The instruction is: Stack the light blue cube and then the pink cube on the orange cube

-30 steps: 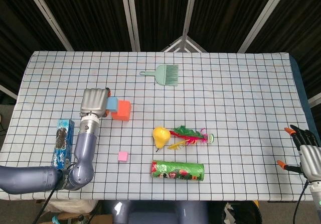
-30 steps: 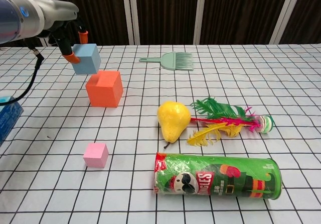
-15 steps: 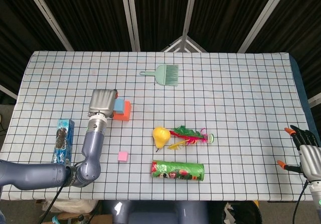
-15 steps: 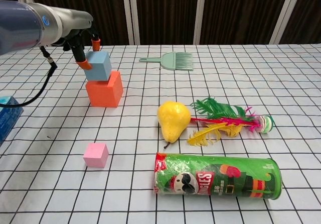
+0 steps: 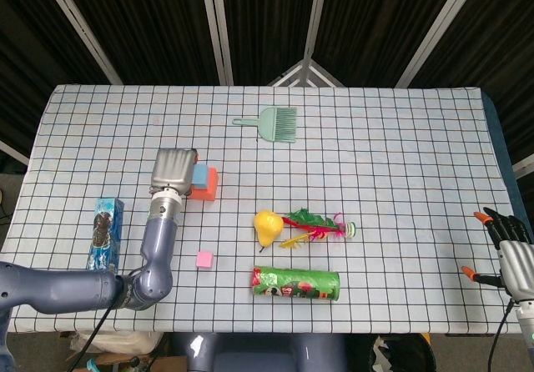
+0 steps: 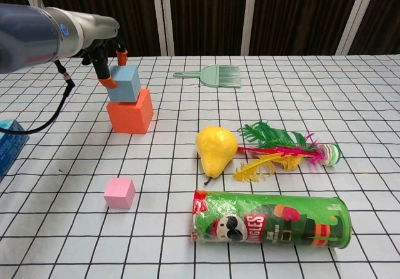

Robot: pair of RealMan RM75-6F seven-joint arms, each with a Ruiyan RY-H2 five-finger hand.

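The light blue cube (image 6: 127, 83) sits slightly tilted on the top of the orange cube (image 6: 130, 112), and my left hand (image 6: 107, 58) still holds it between orange fingertips. From the head view the left hand (image 5: 173, 170) covers only a small part of the light blue cube (image 5: 200, 174), with the orange cube (image 5: 205, 190) showing beside it. The pink cube (image 6: 119, 192) lies alone on the cloth nearer the front, also seen as the pink cube (image 5: 204, 259). My right hand (image 5: 511, 253) hangs open at the table's far right edge, holding nothing.
A yellow pear (image 6: 215, 146), coloured feathers (image 6: 281, 151) and a green chips can (image 6: 270, 219) lie right of the cubes. A green brush (image 6: 212, 76) is at the back. A blue box (image 5: 105, 234) lies at the left.
My left hand carried the light blue cube to the right and down, from beside the orange cube onto its top. The right hand has stayed still.
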